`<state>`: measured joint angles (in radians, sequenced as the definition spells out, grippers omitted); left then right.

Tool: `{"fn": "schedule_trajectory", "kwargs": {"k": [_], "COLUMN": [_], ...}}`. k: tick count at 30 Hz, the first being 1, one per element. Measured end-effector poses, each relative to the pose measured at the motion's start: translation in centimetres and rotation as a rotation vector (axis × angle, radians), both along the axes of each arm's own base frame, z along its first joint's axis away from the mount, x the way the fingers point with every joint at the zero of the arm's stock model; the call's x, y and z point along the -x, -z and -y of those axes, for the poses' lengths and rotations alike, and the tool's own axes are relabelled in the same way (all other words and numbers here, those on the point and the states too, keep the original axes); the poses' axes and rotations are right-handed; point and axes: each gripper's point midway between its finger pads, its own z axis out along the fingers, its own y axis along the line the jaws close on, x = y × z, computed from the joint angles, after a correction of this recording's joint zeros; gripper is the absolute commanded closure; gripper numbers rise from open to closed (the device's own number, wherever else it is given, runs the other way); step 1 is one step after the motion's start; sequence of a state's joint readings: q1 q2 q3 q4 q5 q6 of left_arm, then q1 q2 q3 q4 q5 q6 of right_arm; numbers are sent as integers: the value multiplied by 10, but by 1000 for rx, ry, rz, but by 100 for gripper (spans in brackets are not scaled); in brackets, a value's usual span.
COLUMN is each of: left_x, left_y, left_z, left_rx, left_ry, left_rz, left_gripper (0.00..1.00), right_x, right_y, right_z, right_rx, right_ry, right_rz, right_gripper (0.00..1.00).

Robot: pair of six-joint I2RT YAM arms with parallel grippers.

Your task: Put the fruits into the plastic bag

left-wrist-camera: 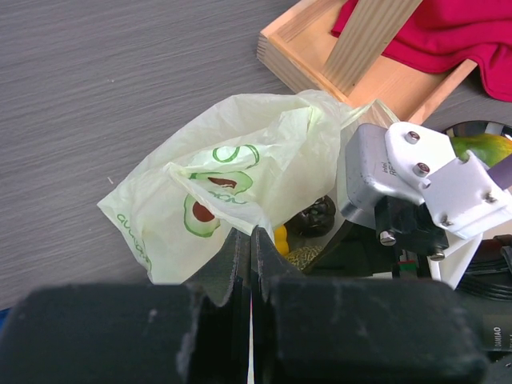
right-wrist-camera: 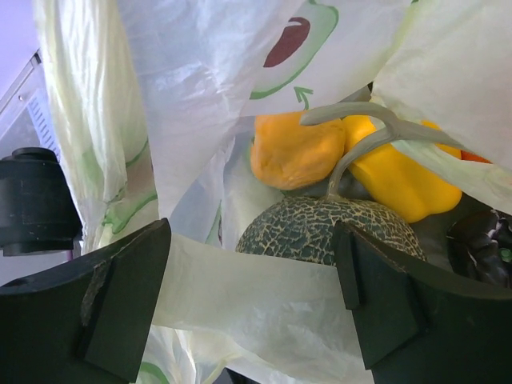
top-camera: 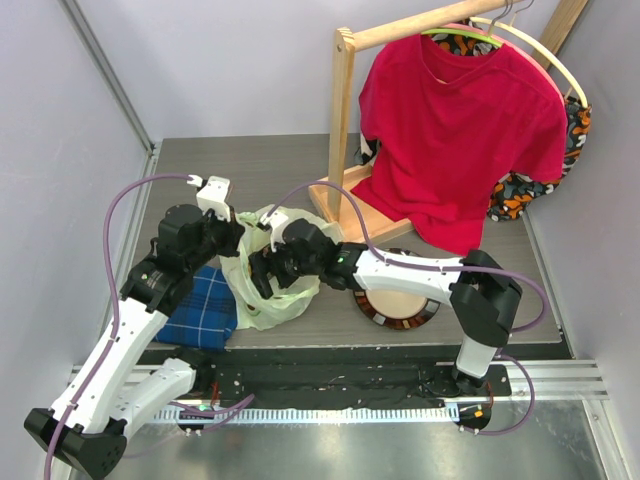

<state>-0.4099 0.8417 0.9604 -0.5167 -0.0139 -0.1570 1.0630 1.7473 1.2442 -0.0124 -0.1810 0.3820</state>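
Observation:
The plastic bag (top-camera: 268,300) lies between the arms, pale yellow-green with avocado prints (left-wrist-camera: 210,194). My left gripper (left-wrist-camera: 250,244) is shut on the bag's edge and holds it up at the left (top-camera: 232,238). My right gripper (right-wrist-camera: 248,296) is open inside the bag's mouth (top-camera: 262,270), with a strip of bag film across its jaws. Inside the bag lie the netted melon (right-wrist-camera: 336,228), an orange (right-wrist-camera: 294,152), the yellow pepper-like piece (right-wrist-camera: 400,182) and the dark purple piece (right-wrist-camera: 480,240). A green-and-orange fruit (left-wrist-camera: 482,147) shows behind the right wrist.
The blue plaid cloth (top-camera: 202,308) lies left of the bag. The dark patterned plate (top-camera: 398,312) sits under the right arm. A wooden rack (top-camera: 343,150) with a red shirt (top-camera: 460,140) stands at the back right.

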Motion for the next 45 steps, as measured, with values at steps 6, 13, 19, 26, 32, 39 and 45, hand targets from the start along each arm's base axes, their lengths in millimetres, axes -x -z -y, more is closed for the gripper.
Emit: {"fn": "schedule_trajectory", "kwargs": {"k": [6,13,19,26,32,39,45], "left_x": [0,0,0,0,0,0,0], "left_y": [0,0,0,0,0,0,0], "left_z": [0,0,0,0,0,0,0], "left_rx": [0,0,1,0,0,0,0], "left_ry": [0,0,0,0,0,-1,-1], "left_rz": [0,0,1,1,1,2,1], "left_gripper": [100,100,100,100,100,100,100], "right_x": [0,-7,-13,-29,-77,-99,-102], "right_y": [-4,-32,-75,-112,-85,-12,18], "right_z": [5,15,47,102,182,275,312], "right_rx": [14,-16,-79,-114,19,280,408], "right_ry": [4,54,151,302,516,707,746], "right_rz": [15,75,186,308,294,169,103], "right_gripper": [7,9,9,8,8,7,6]}}
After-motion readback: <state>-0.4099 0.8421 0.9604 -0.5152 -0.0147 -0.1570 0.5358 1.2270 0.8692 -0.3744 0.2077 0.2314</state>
